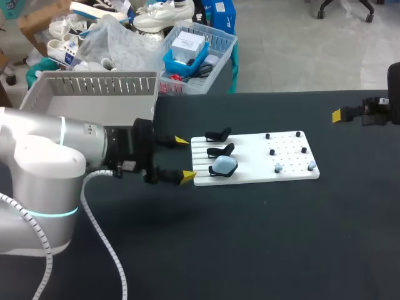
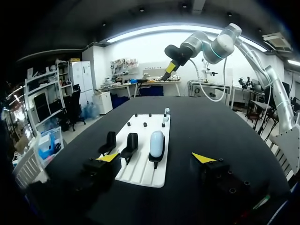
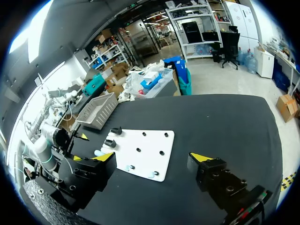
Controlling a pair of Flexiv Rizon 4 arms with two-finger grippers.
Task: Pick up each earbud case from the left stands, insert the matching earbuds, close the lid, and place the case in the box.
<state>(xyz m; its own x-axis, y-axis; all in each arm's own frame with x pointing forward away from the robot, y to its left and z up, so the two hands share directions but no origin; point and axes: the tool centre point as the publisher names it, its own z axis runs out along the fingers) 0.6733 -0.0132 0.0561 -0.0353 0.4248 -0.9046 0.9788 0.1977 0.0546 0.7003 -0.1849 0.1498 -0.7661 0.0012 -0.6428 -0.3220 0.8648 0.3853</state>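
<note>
my left gripper stood wide beside the earbud case, seemingly light, slippery, best pinched across its sides.

The black table I work at spreads matte and dark across the head view, from 3 o'clock through 6 to 9. Its far edge runs straight across toward 12 o'clock. Even light leaves only soft shadows on it.

The earbud case is pale blue (board white).
</note>
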